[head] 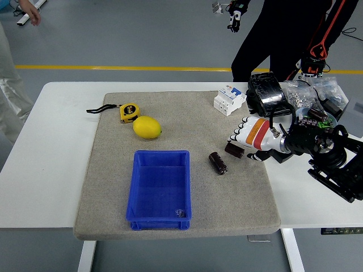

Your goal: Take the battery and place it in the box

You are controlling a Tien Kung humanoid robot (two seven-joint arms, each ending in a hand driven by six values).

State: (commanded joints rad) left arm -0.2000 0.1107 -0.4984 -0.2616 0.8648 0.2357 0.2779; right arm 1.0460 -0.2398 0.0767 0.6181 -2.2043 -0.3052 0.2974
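The battery (218, 162), a short dark cylinder, lies on the grey mat just right of the blue box (139, 187). The box is open-topped, with a small dark item (180, 213) in its near right corner. My right hand (237, 137), white with orange and red bands, hovers to the right of the battery and a little beyond it, fingers stretched left and holding nothing. A dark stubby part (233, 150) shows under the hand; I cannot tell whether it is the thumb or a separate object. The left arm is out of view.
A lemon (147, 127) and a yellow tape measure (129, 112) lie at the mat's far left. A white breaker (229, 100), a black device (266, 93) and bags of parts (306, 96) crowd the far right. A person in black (283, 34) stands behind the table.
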